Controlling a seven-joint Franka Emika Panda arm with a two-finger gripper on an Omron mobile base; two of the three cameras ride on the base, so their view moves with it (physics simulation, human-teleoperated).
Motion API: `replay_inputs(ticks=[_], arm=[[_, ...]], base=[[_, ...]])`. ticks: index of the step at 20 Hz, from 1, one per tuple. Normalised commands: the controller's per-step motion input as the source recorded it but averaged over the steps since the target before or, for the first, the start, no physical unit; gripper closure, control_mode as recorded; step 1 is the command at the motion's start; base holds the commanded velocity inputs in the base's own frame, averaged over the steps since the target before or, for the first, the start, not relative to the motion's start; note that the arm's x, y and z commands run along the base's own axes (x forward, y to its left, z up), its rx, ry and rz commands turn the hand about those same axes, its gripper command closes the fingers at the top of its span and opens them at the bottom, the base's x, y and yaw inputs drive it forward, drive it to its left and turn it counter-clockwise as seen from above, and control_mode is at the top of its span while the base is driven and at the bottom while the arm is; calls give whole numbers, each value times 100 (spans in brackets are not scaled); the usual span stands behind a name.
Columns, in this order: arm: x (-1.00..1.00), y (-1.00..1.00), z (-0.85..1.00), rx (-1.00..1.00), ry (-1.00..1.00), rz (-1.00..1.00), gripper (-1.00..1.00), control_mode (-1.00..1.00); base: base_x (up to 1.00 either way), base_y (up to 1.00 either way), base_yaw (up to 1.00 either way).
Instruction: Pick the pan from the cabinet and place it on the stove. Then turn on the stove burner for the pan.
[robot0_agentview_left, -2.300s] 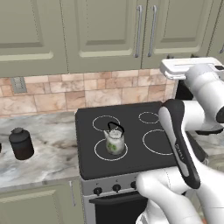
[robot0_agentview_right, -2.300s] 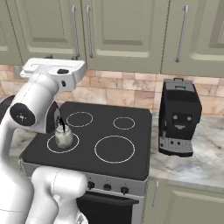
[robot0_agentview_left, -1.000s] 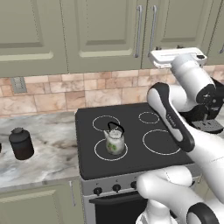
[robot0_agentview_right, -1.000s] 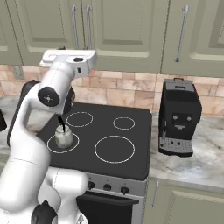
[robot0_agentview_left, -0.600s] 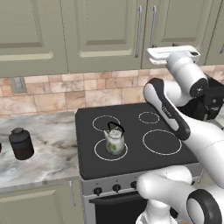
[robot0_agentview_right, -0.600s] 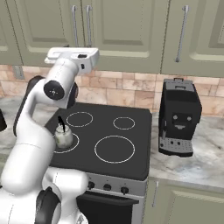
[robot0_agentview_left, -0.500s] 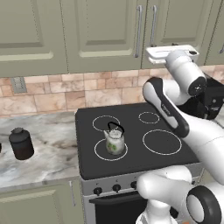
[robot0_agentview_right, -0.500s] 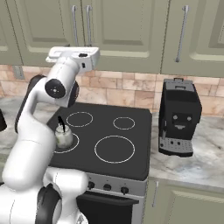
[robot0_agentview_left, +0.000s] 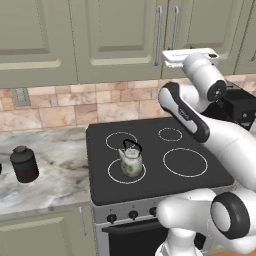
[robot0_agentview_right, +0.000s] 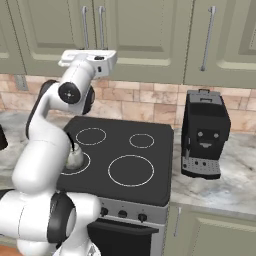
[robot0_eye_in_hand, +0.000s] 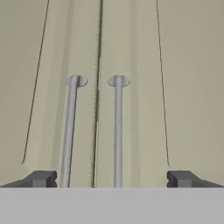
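Closed sage-green cabinet (robot0_eye_in_hand: 131, 65) doors ahead, wide-spread empty claw (robot0_eye_in_hand: 112, 178) facing both bar handles (robot0_eye_in_hand: 117, 131)

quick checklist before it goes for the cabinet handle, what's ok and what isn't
1. End effector open wide: ok; its two dark tips sit far apart in the hand view.
2. Lined up with the cabinet handles: ok; the left handle and right handle both lie between the tips, so one must be picked.
3. Doors shut: ok; the seam between them is a thin line, nothing opened yet.
4. Contact with a handle: not ok; neither tip touches a bar.
5. Pan located: cannot tell; it would be behind the closed doors.
6. Largest burner free on the stove: ok; the kettle stands on another ring.
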Motion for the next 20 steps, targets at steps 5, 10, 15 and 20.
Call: replay_inputs(ticks=[5, 10, 15, 20], arm=[[35, 0, 0, 0, 1, 0, -100, -100], [36, 0, 0, 0, 0, 0, -100, -100], [37, 0, 0, 0, 0, 0, -100, -100], [37, 0, 0, 0, 0, 0, -100, -100]], base=[[0, 0, 0], [0, 0, 0], [0, 0, 0], [0, 0, 0]])
